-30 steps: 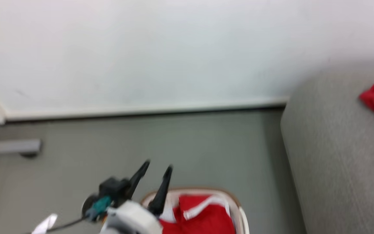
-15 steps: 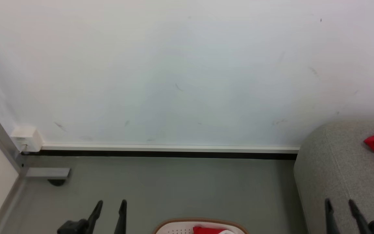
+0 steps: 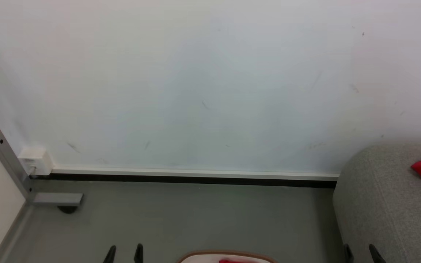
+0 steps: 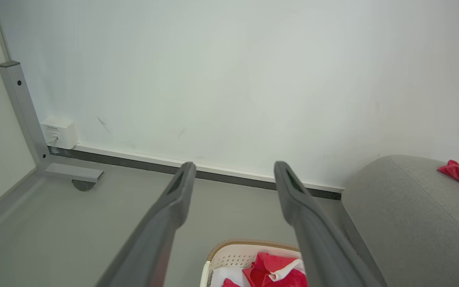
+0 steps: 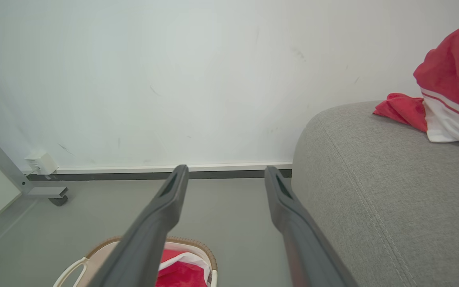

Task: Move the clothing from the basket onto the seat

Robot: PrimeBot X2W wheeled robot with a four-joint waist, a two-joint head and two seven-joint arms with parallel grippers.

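**Open grippers; red clothing in the basket and on the seat**

The left gripper (image 4: pixel 234 171) and the right gripper (image 5: pixel 226 175) each have two long, dark grey fingers, matt and smooth, with rounded tips. On both, the jaws stand wide apart and hold nothing.

The basket (image 4: pixel 232 259) stands on the floor (image 3: pixel 196 219) near the seat (image 5: pixel 373 179). It is oval and of white plastic, and its wall is pierced with rows of small round holes. It has a brown, finely ribbed band along the rim and a white loop handle. Inside lies the clothing (image 4: pixel 271 275): soft, crumpled, bright red fabric with a white edge.

The seat is a big grey block in coarse woven cloth, with a rounded corner and a stitched seam. On its top rests a heaped red garment (image 5: pixel 452 63) with a white band that carries a thin red stripe.

The floor is plain, smooth and grey. The wall (image 3: pixel 210 91) is pale and matt, with faint scuff marks. At the left stands a grey square metal post (image 4: pixel 20 103), and beside it a small white box (image 4: pixel 59 133) sits on the wall. Its tiny label is too small to read.
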